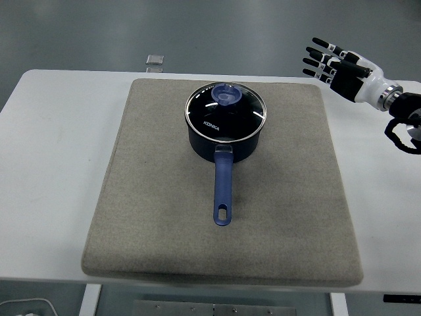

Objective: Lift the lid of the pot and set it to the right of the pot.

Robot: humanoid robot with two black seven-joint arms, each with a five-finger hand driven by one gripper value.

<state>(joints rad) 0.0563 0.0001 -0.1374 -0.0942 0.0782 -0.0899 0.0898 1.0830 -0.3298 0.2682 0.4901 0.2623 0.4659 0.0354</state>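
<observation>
Pot (225, 135): dark blue saucepan, upright on a grey mat (145, 217), toward the mat's far half. Its long handle (223, 187) runs straight toward the near edge of the surface (52, 164), with a hanging slot at its tip.

Lid (227, 109): glass with a metal rim, seated flat on the pot, closed. A blue knob (227, 94) sits on its far half. White lettering on the glass reads "KONKA".

Right robot hand (335, 64): enters from the right edge, raised over the far right corner of the surface, just beyond the mat's corner. Fingers (320, 43) are spread and straight, pointing left, holding nothing. The lid lies well apart from it, to its left and nearer the camera.

Small clear square item (155, 60): at the surface's far edge, left of the pot; identity unclear.
</observation>
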